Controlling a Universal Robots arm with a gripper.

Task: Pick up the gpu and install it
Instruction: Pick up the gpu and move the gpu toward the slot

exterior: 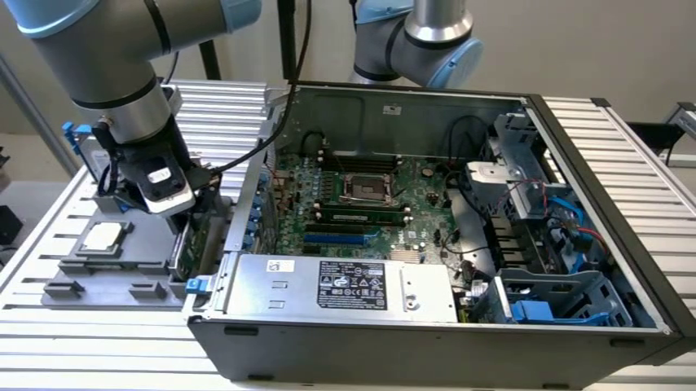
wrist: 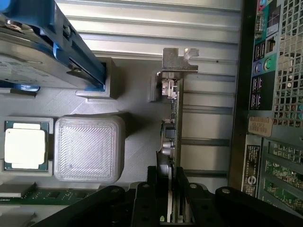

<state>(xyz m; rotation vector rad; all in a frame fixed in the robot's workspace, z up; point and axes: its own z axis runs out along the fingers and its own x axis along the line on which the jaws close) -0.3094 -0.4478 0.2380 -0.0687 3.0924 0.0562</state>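
Observation:
The gpu [wrist: 171, 118] appears edge-on in the wrist view as a thin card with its silver end bracket [wrist: 179, 59] at the far end. My gripper [wrist: 171, 191] is shut on it, one black finger [wrist: 155, 189] pressed on each face. In the exterior view the gripper [exterior: 179, 213] hangs from the arm on that view's left. It holds the gpu [exterior: 194, 241] upright over the right end of the grey fixture tray [exterior: 65, 289], beside the open computer case [exterior: 435, 338]. I cannot tell whether the card's lower edge is free of the tray.
On the tray lie a square silver CPU chip [exterior: 101, 237], a hard drive with blue rails [wrist: 42, 52] and a green memory stick [wrist: 19, 194]. The case holds the motherboard [exterior: 359, 195] and a power supply [exterior: 337, 285]. A second arm [exterior: 419, 41] stands behind the case.

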